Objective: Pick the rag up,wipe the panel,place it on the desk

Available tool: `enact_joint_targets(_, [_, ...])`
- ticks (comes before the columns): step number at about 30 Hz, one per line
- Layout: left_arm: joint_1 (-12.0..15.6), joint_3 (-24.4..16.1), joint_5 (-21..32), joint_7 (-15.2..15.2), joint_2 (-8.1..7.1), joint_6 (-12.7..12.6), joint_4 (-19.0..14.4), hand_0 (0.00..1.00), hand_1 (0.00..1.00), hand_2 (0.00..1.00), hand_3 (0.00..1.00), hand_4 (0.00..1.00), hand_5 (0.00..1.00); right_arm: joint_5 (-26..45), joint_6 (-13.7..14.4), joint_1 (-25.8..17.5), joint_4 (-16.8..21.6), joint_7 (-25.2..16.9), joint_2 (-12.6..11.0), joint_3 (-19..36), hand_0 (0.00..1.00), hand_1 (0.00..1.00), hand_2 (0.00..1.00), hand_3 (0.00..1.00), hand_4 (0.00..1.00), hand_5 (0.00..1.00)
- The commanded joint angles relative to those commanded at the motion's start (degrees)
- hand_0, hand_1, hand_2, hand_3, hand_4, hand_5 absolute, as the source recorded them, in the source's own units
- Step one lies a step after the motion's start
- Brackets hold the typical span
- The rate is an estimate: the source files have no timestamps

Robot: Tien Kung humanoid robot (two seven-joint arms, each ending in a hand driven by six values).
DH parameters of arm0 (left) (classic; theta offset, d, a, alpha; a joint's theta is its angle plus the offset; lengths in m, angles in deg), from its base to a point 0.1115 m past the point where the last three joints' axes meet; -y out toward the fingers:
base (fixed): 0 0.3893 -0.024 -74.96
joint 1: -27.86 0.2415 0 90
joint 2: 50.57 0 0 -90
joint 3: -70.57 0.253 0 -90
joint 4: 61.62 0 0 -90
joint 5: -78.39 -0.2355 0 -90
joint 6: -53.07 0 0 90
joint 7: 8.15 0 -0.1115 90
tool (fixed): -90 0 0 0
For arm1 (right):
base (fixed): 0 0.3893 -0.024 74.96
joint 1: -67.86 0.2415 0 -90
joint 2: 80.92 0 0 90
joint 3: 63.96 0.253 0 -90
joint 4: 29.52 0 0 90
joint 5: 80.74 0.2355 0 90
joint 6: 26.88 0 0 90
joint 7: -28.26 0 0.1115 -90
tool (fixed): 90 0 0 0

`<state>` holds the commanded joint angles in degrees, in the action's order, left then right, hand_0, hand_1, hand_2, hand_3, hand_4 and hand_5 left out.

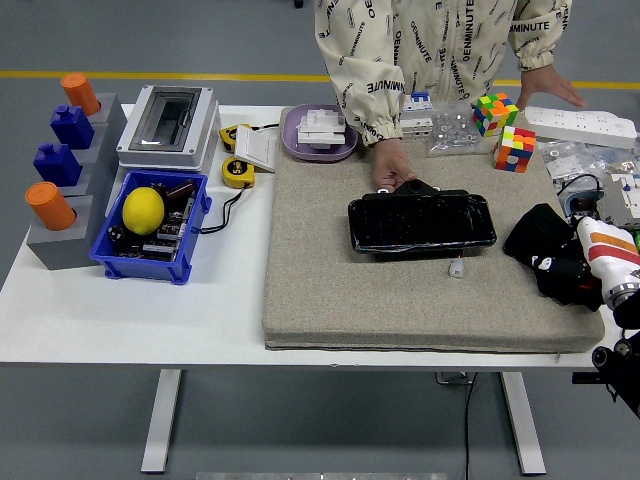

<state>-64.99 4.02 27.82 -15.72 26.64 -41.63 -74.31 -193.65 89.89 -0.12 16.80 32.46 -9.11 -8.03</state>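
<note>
my right hand (pixel 568 272): down at the right end of the mat, black fingers curled into the rag, so I've got hold of it (white forearm with the orange stripe comes in from the right edge)
my left hand: nowhere in the shot
rag (pixel 541 237): black, bunched up, sitting on the mat's right side, just right of the panel but not touching it as far as I can see
panel (pixel 421 222): glossy black, lying flat in the middle of the mat, long side running left to right
mat (pixel 320 290): big beige-grey pad covering the centre and right of the white table (pixel 130 310)
person (pixel 430 50): standing at the far side in a cream printed jacket; one hand (pixel 392 168) rests on the panel's far edge, holding it in place, the other hand (pixel 553 88) is out flat over the white power strip (pixel 580 125) at the far right
small white connector (pixel 456 268): on the mat just in front of the panel's right end
two puzzle cubes (pixel 506 130): far right part of the mat, one behind the other
purple dish (pixel 318 133): far edge, with white parts piled in it
blue bin (pixel 152 228): left of the mat, yellow lemon (pixel 143 210) on top of the dark bits inside
grey breaker box (pixel 168 125): behind the bin, clear lid
yellow tape measure (pixel 238 171): between the box and the mat
grey block stand (pixel 70 175): far left, holding orange and blue pegs
</note>
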Motion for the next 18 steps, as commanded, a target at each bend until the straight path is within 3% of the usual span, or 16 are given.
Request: enact_joint_targets(18, [-0.1,-0.4,-0.4,0.0,-0.17,0.0,0.0,0.65,0.662,0.695,0.58,0.681,0.451,-1.6,0.7,1.7,4.8,2.8,-2.0,2.4,0.349,0.454,0.51,0.525,0.88,0.296])
